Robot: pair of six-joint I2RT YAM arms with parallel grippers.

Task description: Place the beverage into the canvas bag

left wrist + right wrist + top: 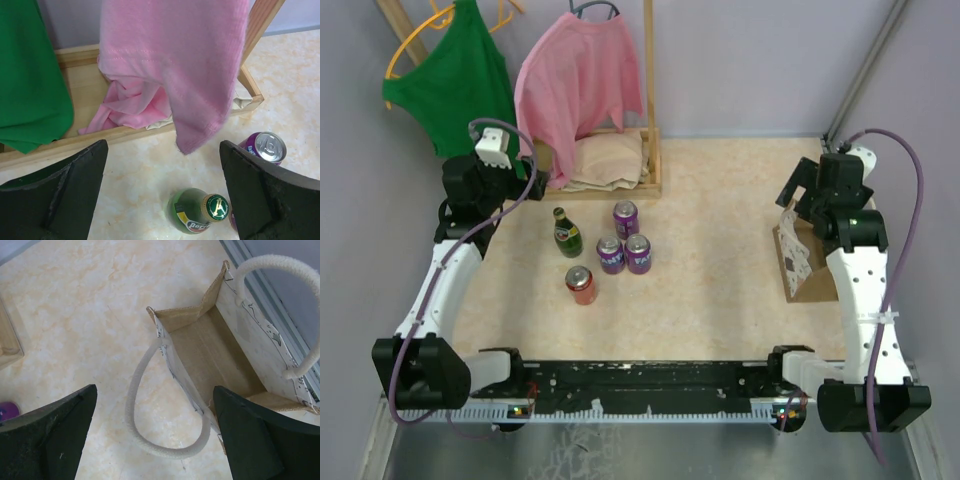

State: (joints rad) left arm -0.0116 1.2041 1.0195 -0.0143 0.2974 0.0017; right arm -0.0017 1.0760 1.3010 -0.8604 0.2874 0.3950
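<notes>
The beverages stand left of the table's middle: a green glass bottle, three purple cans and a red can. My left gripper hovers open above and behind the bottle, whose cap shows between the fingers near the right one. One purple can shows beside that finger. The canvas bag stands upright at the right, its mouth open and nothing showing inside. My right gripper hangs open over the bag's left rope handle.
A wooden clothes rack stands at the back left with a green top and a pink sweater hanging over folded beige cloth. A metal rail runs along the wall beside the bag.
</notes>
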